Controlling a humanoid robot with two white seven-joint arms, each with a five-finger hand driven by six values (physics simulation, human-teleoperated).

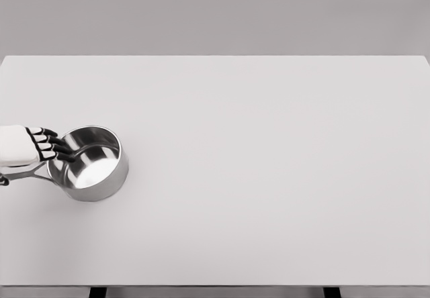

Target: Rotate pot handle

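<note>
A shiny pot sits on the left side of the white table; its thin handle sticks out to the left edge; the left hand reaches in just above the handle, fingers stretched flat over the pot's rim, holding nothing; probably it is getting ready to push the handle around.

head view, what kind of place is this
Most likely a bare simulated test bench, not a real kitchen: a plain white table against a featureless grey backdrop, holding only a shiny steel saucepan, with the robot's white left hand reaching over its near-left rim.
</note>
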